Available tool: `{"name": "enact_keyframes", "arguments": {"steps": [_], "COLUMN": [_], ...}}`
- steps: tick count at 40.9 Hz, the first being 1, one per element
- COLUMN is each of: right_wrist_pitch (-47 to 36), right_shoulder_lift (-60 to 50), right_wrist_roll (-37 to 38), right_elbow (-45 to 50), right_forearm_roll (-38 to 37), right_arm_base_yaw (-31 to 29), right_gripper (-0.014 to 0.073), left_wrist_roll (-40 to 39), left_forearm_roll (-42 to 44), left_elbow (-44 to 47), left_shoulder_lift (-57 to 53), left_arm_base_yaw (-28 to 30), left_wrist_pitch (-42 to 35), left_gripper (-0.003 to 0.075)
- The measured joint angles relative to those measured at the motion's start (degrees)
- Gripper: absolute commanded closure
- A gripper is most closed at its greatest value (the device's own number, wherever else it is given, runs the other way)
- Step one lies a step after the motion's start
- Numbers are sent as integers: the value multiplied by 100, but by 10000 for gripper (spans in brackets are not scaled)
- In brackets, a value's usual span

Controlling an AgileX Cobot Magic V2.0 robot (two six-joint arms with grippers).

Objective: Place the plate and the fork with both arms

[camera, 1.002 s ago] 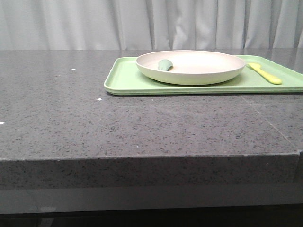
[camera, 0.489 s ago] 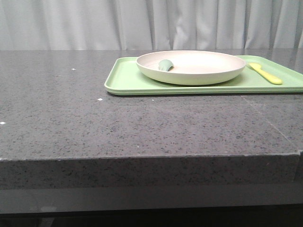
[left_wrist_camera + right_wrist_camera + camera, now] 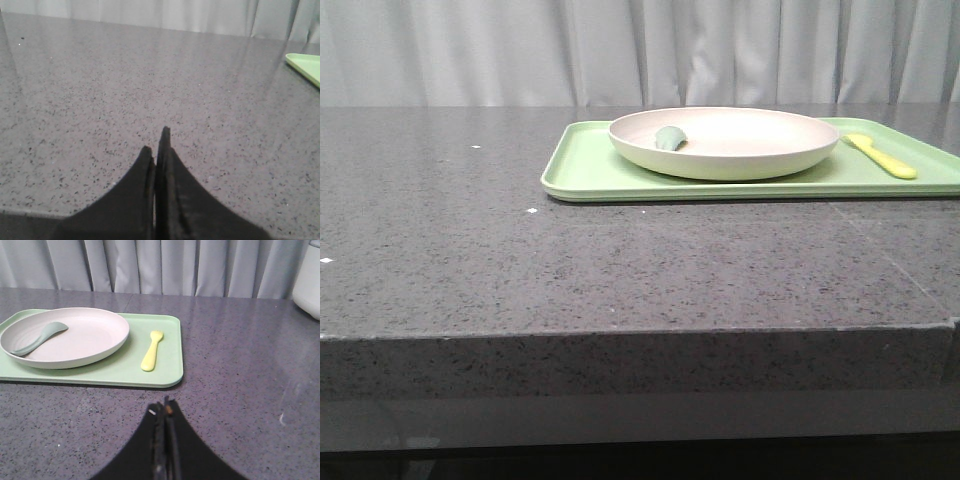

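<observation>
The cream-white plate (image 3: 724,142) rests on a light green tray (image 3: 582,170) at the back right of the table; it also shows in the right wrist view (image 3: 85,337). The pale yellow fork (image 3: 880,154) lies on the tray to the plate's right, also in the right wrist view (image 3: 151,350). My right gripper (image 3: 163,407) is shut and empty above the bare table, short of the tray's near edge. My left gripper (image 3: 156,140) is shut and empty over bare table, with the tray's corner (image 3: 305,66) far off to its side. Neither gripper shows in the front view.
A small sage-green rounded piece (image 3: 669,138) lies in the plate, also in the right wrist view (image 3: 41,336). The dark speckled stone table (image 3: 620,260) ends in a front edge. A white appliance (image 3: 307,280) stands at the far right. Grey curtains hang behind.
</observation>
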Motion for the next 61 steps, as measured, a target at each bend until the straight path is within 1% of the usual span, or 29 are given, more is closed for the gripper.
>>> {"name": "enact_keyframes", "arguments": {"steps": [7, 54, 59, 61], "right_wrist_pitch": [0, -8, -302, -600], "right_shoulder_lift": [-2, -2, -25, -25], "right_wrist_roll": [0, 0, 0, 0], "right_elbow": [0, 13, 298, 537], "right_forearm_roll": [0, 0, 12, 43], "right_arm_base_yaw": [0, 0, 0, 0], "right_gripper": [655, 655, 655, 655], "left_wrist_roll": [0, 0, 0, 0], "left_forearm_roll": [0, -30, -30, -30], "left_elbow": [0, 0, 0, 0], "left_shoulder_lift": [0, 0, 0, 0], "left_arm_base_yaw": [-1, -1, -1, -1], "left_wrist_pitch": [-196, -229, -229, -229], "left_gripper": [739, 739, 739, 739]}}
